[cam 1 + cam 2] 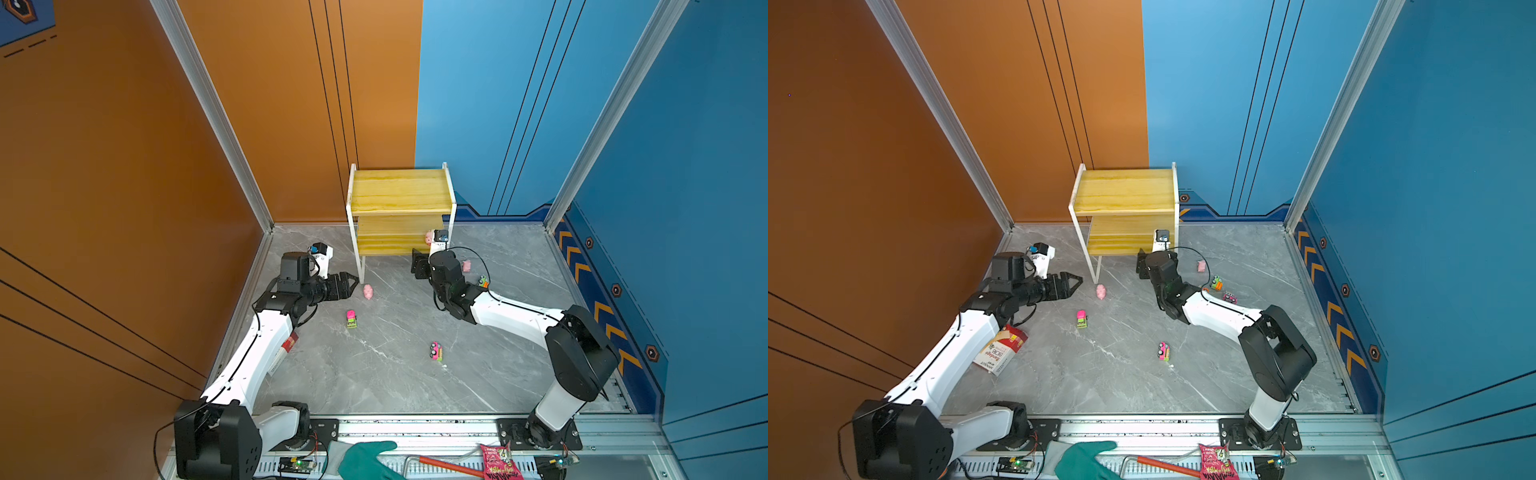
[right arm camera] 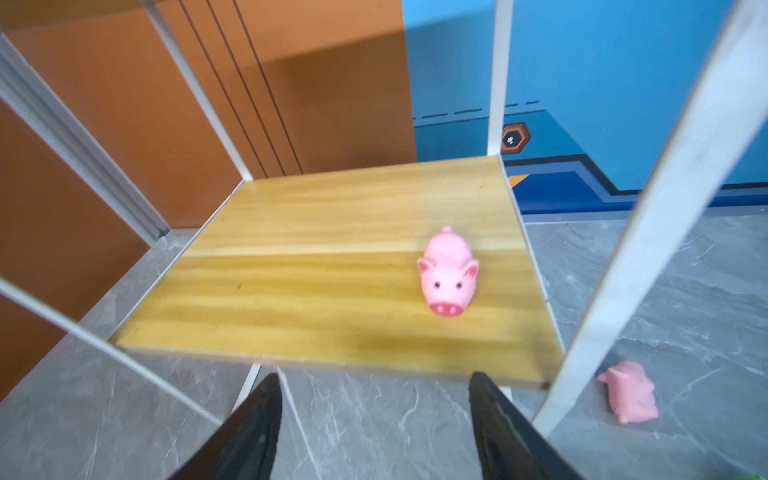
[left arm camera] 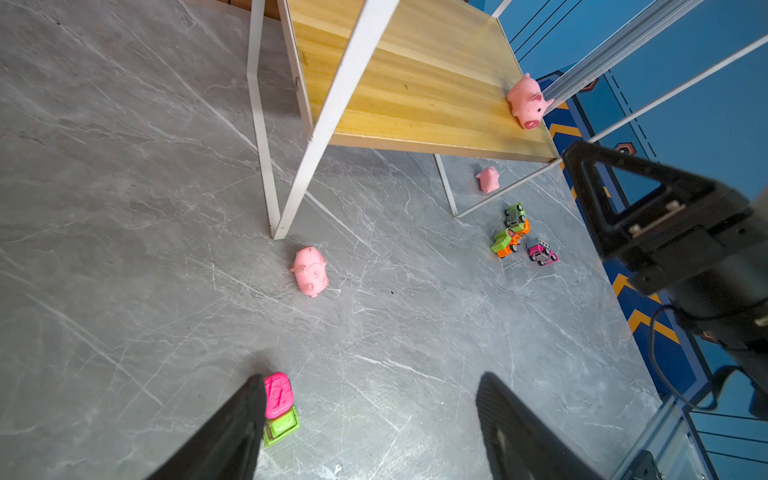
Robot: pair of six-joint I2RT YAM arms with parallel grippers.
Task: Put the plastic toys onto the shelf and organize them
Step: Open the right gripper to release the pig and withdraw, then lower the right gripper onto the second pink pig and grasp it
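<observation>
Teal glove nearest; left gripper, right gripper wide, empty.
One pig on shelf lower board, right.

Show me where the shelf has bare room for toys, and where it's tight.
Top board: wholly bare. Lower board: bare except the shelf pig near its right front; free from there to its left edge. Crowded: floor right of it, where three trucks cluster near the floor pig.
</observation>
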